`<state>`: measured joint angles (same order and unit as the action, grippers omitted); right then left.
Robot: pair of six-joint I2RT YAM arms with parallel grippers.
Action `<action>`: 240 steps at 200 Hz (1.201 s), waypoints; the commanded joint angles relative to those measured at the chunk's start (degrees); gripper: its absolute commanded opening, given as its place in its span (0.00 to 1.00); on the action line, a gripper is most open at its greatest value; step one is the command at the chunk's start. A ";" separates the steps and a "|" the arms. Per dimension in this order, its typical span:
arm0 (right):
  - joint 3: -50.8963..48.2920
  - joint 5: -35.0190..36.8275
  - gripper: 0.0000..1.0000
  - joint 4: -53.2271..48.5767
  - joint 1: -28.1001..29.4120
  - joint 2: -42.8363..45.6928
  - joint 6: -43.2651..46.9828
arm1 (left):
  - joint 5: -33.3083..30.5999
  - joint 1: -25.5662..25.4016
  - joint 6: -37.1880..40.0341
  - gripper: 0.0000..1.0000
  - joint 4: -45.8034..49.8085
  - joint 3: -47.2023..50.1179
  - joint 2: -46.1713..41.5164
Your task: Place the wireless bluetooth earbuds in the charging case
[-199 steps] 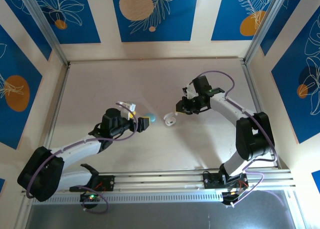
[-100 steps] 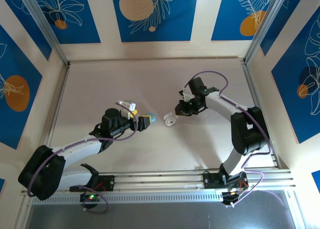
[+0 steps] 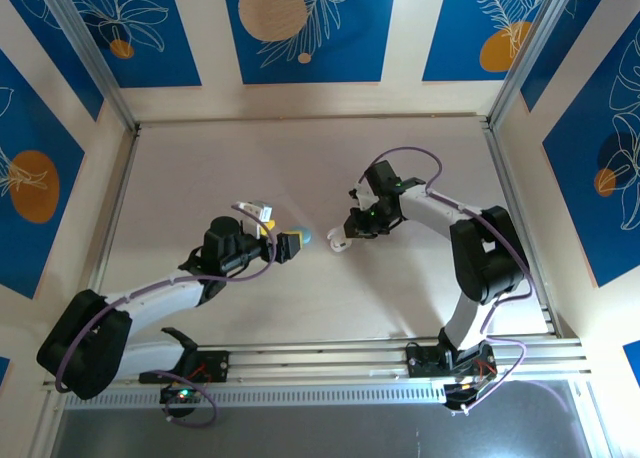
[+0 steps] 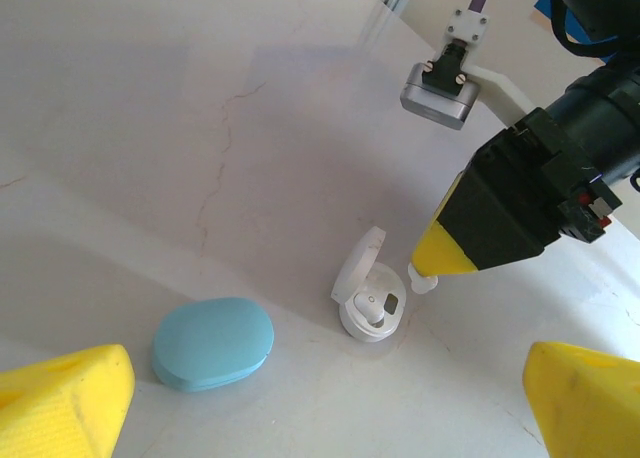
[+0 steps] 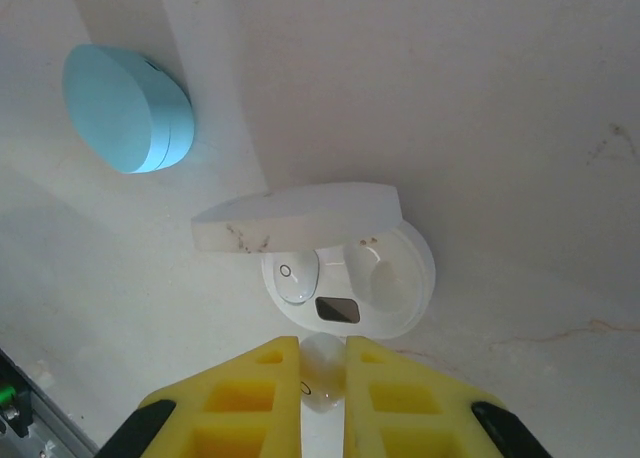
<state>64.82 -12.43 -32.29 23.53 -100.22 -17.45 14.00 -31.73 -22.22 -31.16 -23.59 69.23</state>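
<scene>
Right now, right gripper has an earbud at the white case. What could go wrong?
1. The earbud pinched in the right gripper sits at the rim of the white case, not over the empty slot; released here, it may roll off.
2. Nothing steadies the case; a push could tip or slide it.
3. The raised lid stands close by and could be knocked shut.

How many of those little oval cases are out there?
2: a closed blue case, and right beside it an open white case. None seems hidden.
</scene>
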 commanded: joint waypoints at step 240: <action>1.89 1.25 0.13 3.56 0.11 -3.27 -1.72 | 1.82 0.54 -0.19 1.00 -1.36 0.39 -1.27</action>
<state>64.95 -11.09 -28.95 23.64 -102.24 -18.55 14.61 -31.73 -22.22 -31.14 -23.51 69.12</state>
